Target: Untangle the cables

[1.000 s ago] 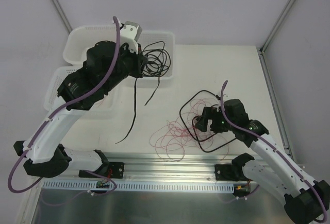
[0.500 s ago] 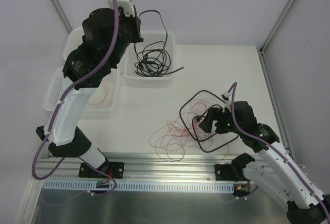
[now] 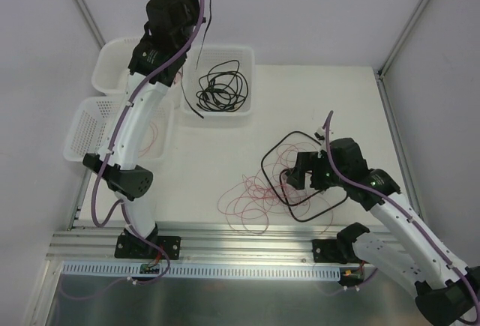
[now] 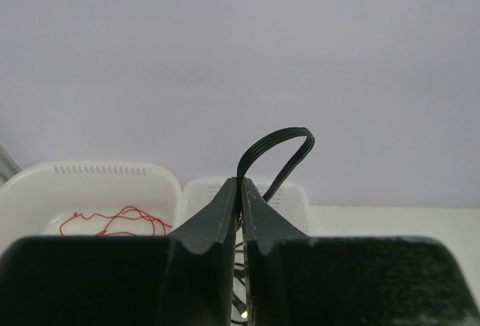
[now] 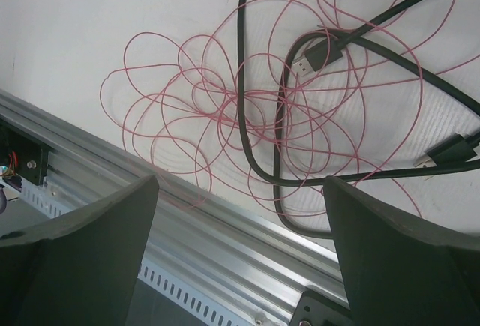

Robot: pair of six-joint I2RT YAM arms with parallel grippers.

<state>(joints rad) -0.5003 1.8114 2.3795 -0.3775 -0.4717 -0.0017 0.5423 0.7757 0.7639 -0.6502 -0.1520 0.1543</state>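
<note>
Overhead, left pincer [image 4: 241, 187] pinches a black cable [image 4: 285, 134]; right pincer [image 5: 240, 243] spread above red wires [image 5: 247, 116].

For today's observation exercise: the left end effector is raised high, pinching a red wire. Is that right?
Not quite. The left end effector is raised high, but what it pinches is a black cable; the left wrist view shows this.

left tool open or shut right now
Shut: in the left wrist view the left tool has its fingers pressed together on a black cable, whose loop arches above them.
</note>
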